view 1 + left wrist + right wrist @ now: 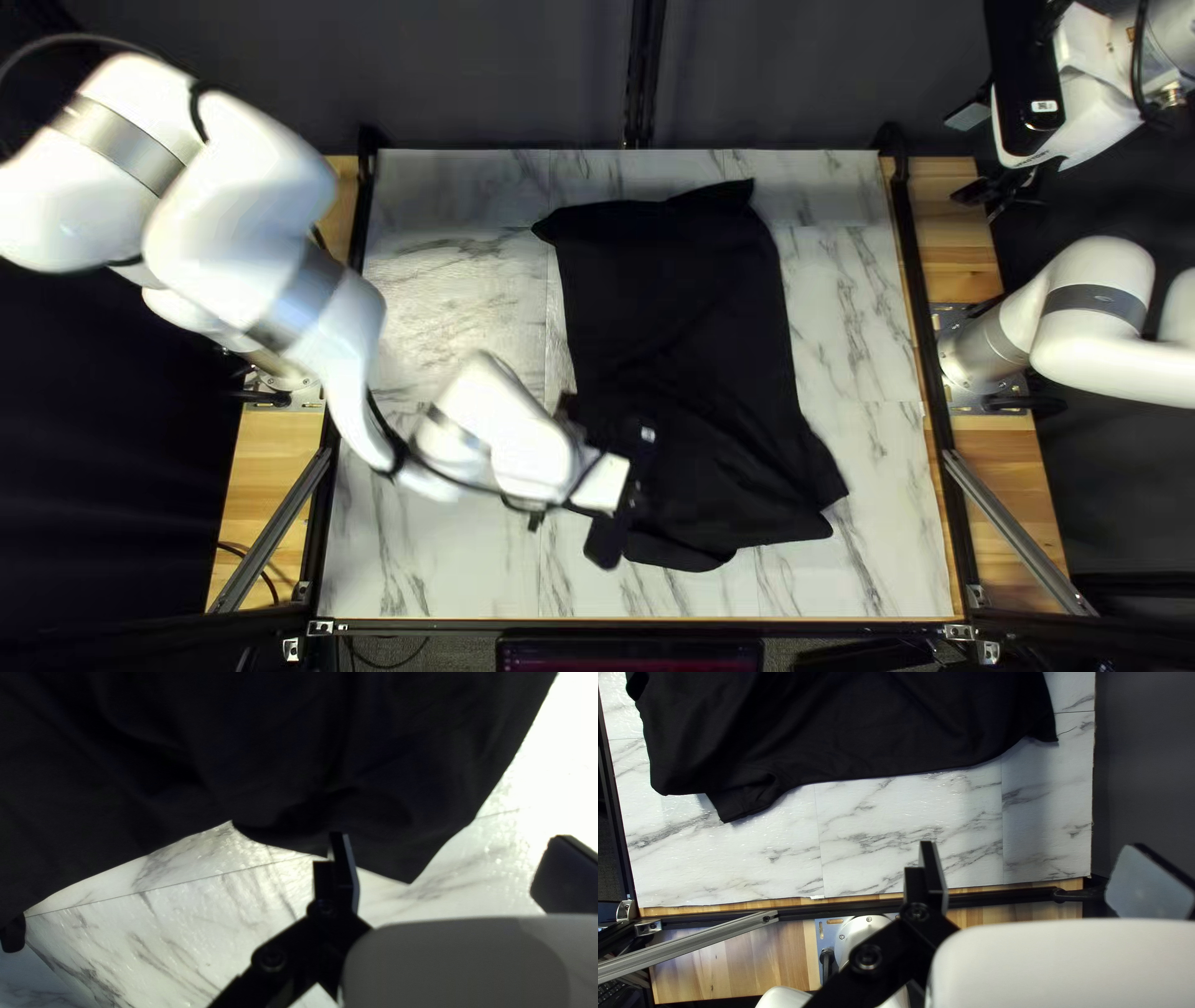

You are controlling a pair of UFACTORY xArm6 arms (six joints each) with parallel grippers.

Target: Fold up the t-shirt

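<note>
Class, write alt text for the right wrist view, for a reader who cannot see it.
A black T-shirt lies rumpled on a white marbled tabletop, ahead of the robot's open, empty right gripper. A wooden strip borders the tabletop.

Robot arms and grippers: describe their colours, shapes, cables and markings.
My left arm is white and rounded, with grey bands and a black cable. My right arm is white with grey bands too; near its wrist, a black block bears a small white label. The left gripper and right gripper have flat-faced jaws and black links with round bolts.
</note>
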